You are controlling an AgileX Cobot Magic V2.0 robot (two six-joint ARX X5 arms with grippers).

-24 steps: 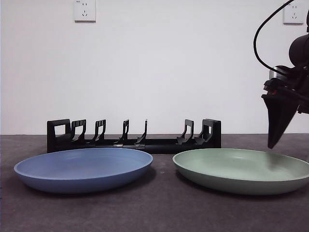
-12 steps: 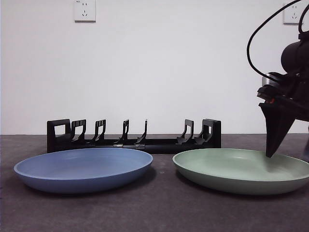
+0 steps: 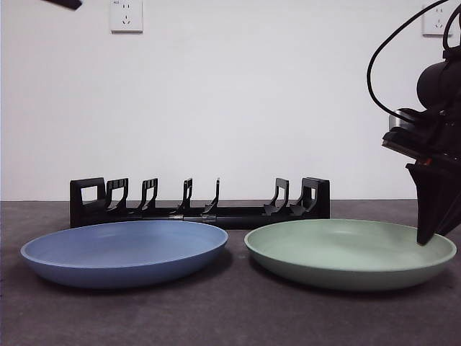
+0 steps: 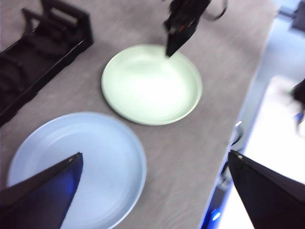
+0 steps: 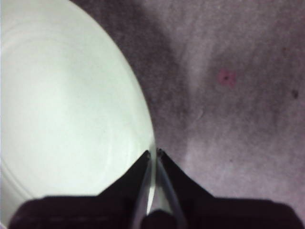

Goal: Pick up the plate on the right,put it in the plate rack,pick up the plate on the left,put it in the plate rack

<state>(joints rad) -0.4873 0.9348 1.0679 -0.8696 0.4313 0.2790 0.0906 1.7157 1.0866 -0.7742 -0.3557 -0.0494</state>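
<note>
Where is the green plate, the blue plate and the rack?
green plate (image 3: 338, 249), front view, inside of the dish
blue plate (image 3: 122, 249), front view, inside of the dish
plate rack (image 3: 238, 214), front view, low bar between dividers

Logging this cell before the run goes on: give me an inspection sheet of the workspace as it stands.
Surface: dark grey matte table.
Job's things: shallow round green plate and shallow round blue plate lie flat, side by side; long black slotted plate rack behind them holds no plate.
Clutter: nothing seen.
Grippers: right pincer closed on the green plate's rim; left pincer open, raised above the blue plate.
Cables: black cable loops off the right arm.
Surroundings: white wall, two white wall sockets.
</note>
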